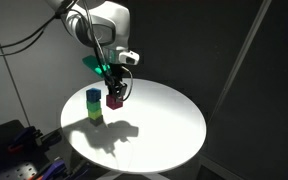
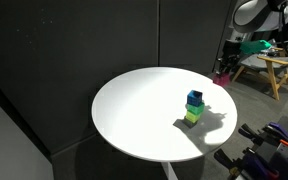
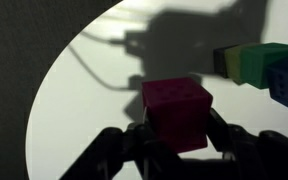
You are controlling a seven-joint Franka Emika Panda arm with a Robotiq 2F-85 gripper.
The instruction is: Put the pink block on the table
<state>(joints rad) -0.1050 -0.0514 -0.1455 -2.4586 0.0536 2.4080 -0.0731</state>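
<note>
My gripper (image 1: 115, 97) is shut on the pink block (image 1: 114, 100), a small magenta cube, held between both fingers. In the wrist view the pink block (image 3: 176, 110) fills the space between the dark fingers (image 3: 179, 135), above the white table (image 3: 84, 120). In an exterior view the block hangs well above the round table (image 1: 154, 130). In the other exterior view the gripper (image 2: 224, 75) and pink block (image 2: 223, 78) are at the table's far edge (image 2: 134, 110).
A blue cube (image 1: 93, 96) sits stacked on a green cube (image 1: 94, 113) beside the gripper, also seen in the other exterior view (image 2: 194, 98) and in the wrist view (image 3: 259, 62). A wooden chair (image 2: 269, 68) stands beyond the table. Dark curtains surround the scene.
</note>
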